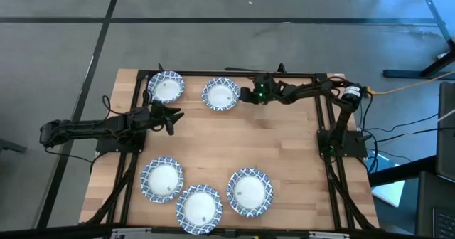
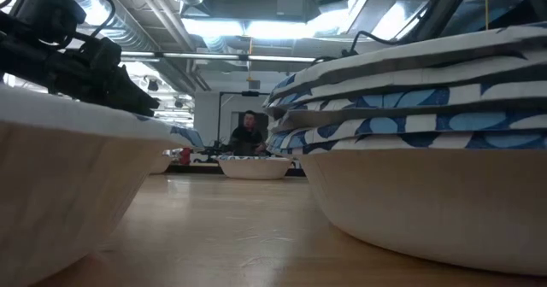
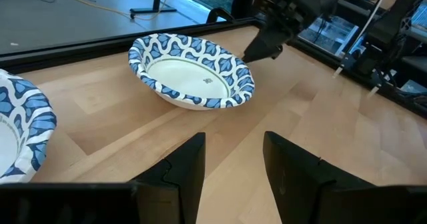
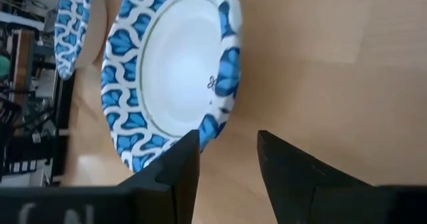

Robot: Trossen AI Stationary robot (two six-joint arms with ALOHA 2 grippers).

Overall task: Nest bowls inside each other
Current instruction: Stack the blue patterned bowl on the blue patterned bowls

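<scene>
The right hand (image 4: 223, 161) is open, its fingers right at the rim of a far bowl (image 1: 220, 94), ready to grab it. The left hand (image 1: 173, 116) waits open nearby. Other bowls (image 1: 200, 207) sit on the surface (image 1: 284, 146).

Two blue-patterned bowls (image 1: 166, 87) (image 1: 220, 94) (upright, apart) are seen at the far edge; one stack and two single bowls are clustered nearer.

Two bowls (image 1: 166, 87) (image 1: 220, 94) sit side by side at the worktop's (image 1: 284, 146) far edge, between the left gripper (image 1: 175, 117) and right gripper (image 1: 244, 94); three more (image 1: 163, 180) (image 1: 200, 208) (image 1: 249, 192) cluster along the near edge.
</scene>
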